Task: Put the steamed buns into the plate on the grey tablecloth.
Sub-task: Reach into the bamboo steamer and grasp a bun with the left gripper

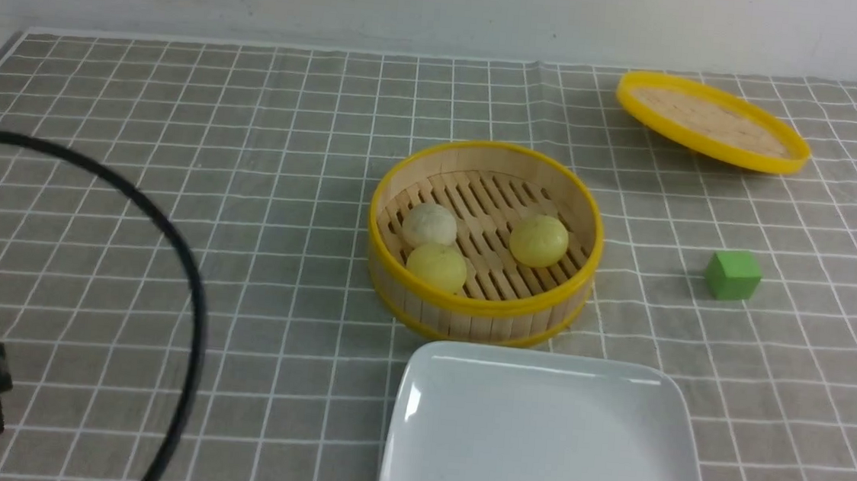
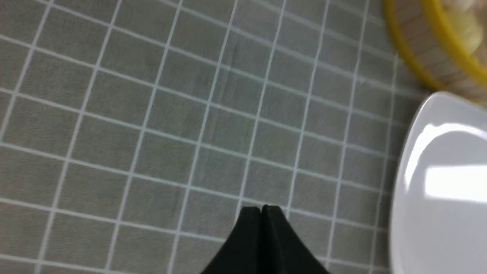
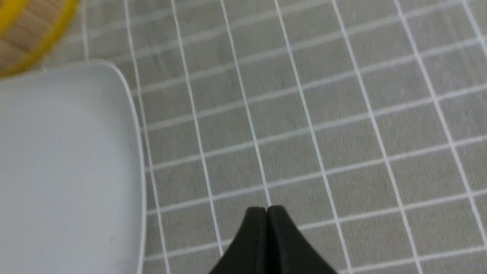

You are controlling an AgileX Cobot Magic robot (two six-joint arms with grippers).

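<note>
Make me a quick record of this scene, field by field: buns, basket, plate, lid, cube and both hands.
buns: three, all in the basket, one off-white, two yellow
basket: open, just behind the plate
plate: nothing on its visible part
lid: off the basket, far right on the cloth
cube: green, right of the basket
left hand: shut, empty, over cloth beside the plate
right hand: shut, empty, over cloth beside the plate

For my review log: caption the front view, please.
Three steamed buns in the open bamboo steamer; white plate, nearer the robot, holds nothing.
</note>
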